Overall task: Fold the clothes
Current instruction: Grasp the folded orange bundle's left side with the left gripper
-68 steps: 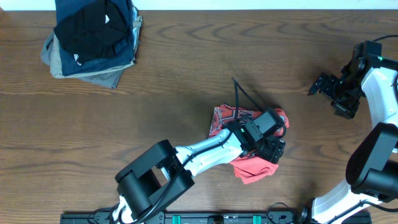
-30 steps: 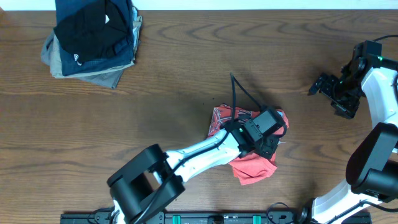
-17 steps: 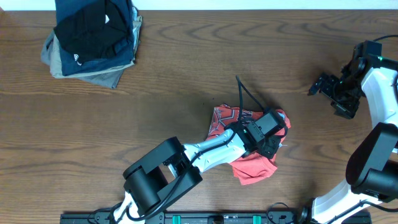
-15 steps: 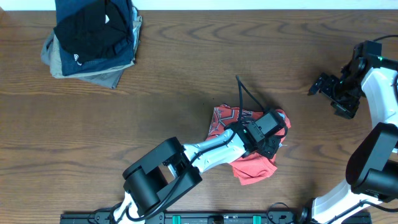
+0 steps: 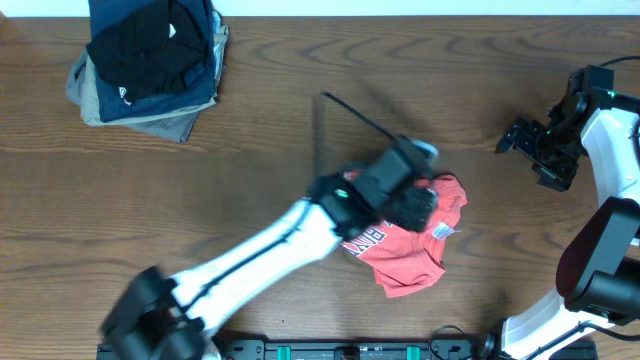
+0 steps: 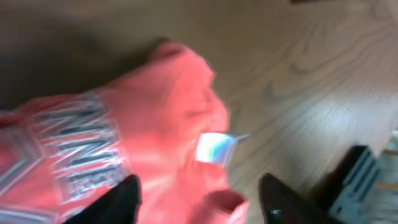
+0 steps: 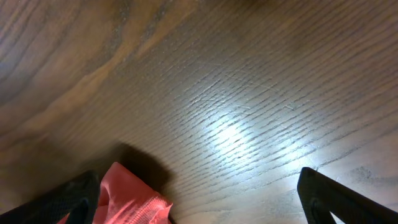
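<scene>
Folding from this heap risks a lumpy, lopsided result: the shirt (image 5: pixel 410 250) is bunched, not spread, so any edge picked up now would drag hidden layers with it. The left gripper (image 6: pixel 199 205) has risen well above it, fingers apart and, as far as the blur lets me judge, holding nothing. The right gripper (image 7: pixel 202 199) stands wide and empty. The shirt lies well apart from the stack (image 5: pixel 150 65): coral, crumpled, lettering up, tag (image 6: pixel 214 148) showing.
</scene>
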